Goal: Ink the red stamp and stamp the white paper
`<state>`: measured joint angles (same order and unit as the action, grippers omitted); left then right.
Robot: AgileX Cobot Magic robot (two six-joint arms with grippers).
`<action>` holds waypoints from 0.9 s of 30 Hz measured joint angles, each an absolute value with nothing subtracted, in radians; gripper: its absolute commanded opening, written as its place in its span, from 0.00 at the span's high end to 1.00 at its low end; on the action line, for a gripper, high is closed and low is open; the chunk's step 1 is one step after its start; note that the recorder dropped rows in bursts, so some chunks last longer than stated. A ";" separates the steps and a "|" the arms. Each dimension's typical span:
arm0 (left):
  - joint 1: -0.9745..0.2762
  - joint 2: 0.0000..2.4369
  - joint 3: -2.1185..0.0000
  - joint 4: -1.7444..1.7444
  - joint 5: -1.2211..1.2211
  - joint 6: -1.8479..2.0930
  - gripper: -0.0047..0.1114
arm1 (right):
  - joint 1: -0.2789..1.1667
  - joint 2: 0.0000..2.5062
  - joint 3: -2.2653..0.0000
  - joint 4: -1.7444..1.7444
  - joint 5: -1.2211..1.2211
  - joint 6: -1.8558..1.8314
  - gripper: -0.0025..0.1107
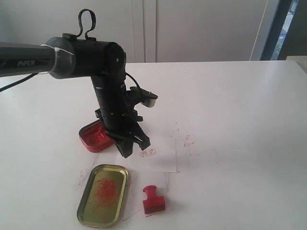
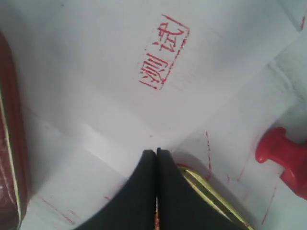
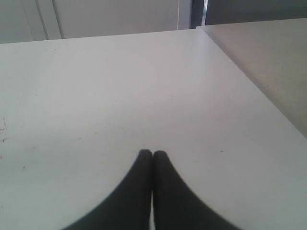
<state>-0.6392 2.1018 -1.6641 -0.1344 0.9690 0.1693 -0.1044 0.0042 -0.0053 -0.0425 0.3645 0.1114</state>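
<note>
Smooth white tabletop (image 1: 240, 120), scuffed with red scribbles. The thin white paper (image 1: 160, 160), bearing a rectangular red imprint, lies flat under the left gripper (image 2: 156, 153), whose jaws are pressed together. The blocky plastic red stamp (image 1: 153, 201) sits just beside the rounded rectangular gold lid (image 1: 103, 194). The right gripper (image 3: 152, 154) also has its jaws pressed together.

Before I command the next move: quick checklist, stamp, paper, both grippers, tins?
1. Print on the white paper: ok, a red imprint shows, framed and sharp.
2. The red stamp free of both grippers: ok, it sits on the table beside the gold lid, off the paper.
3. The left gripper empty: ok, jaws shut on nothing.
4. Left fingertips clear of the paper: ok, they are above it.
5. The right gripper out of the way: ok, shut, over the table only.
6. The ink tin covered: not ok, it is open and its lid lies apart.
</note>
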 measured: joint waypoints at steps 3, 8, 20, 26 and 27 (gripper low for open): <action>-0.624 2.102 -1.664 -0.134 0.959 0.141 0.96 | -0.104 0.004 -0.005 -0.042 0.364 0.111 0.98; -0.582 2.095 -1.664 -0.131 0.950 0.110 0.96 | -0.104 0.004 -0.005 -0.042 0.364 0.111 0.98; -0.560 2.050 -1.664 0.016 0.895 -0.040 0.96 | -0.104 0.004 -0.005 -0.042 0.364 0.111 0.98; -0.560 2.049 -1.664 0.096 0.873 -0.103 0.96 | -0.104 0.004 -0.005 -0.042 0.364 0.111 0.98; -0.560 2.049 -1.664 0.104 0.873 -0.109 0.96 | -0.104 0.004 -0.005 -0.042 0.364 0.111 0.98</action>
